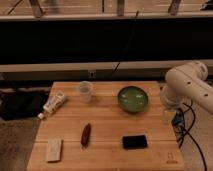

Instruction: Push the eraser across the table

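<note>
The eraser (135,142), a small flat black block, lies on the light wooden table (107,125) near the front right. The white arm (187,87) reaches in from the right edge of the view. My gripper (169,116) hangs at the table's right edge, to the right of the green bowl (133,98) and above and to the right of the eraser, clear of it.
A clear plastic cup (85,91) stands at the back left. A white tube (52,104) lies at the left edge. A slim red-brown object (85,134) and a pale beige block (54,150) lie at the front left. Cables (186,131) hang to the right of the table.
</note>
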